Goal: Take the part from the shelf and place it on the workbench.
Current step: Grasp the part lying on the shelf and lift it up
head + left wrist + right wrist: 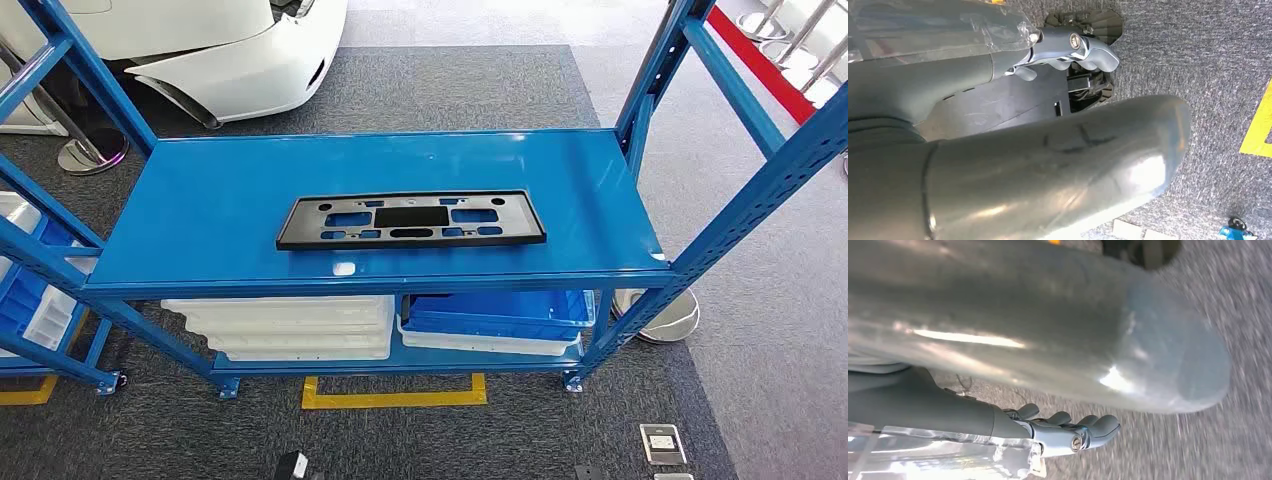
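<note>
The blue shelf (200,210) stands straight ahead in the head view, its top deck wide and glossy between slanted blue uprights. On that deck, a little right of centre and nearer the front edge than the back, lies the part (411,221): a long, flat black frame with rectangular cut-outs, lying flat with its long side running left to right. No writing or brand can be read on it.

Below the deck, on the lower level, sit stacked white trays (285,328) at the left and a blue tray (500,312) resting on another white one at the right. Yellow floor tape (395,397) marks the grey carpet just in front of the shelf.

Both hands are well apart from the part, hanging over carpet. The left hand (1075,50) has its fingers open with nothing in them. The right hand (1068,427) likewise shows its fingers open, holding nothing and touching nothing.
</note>
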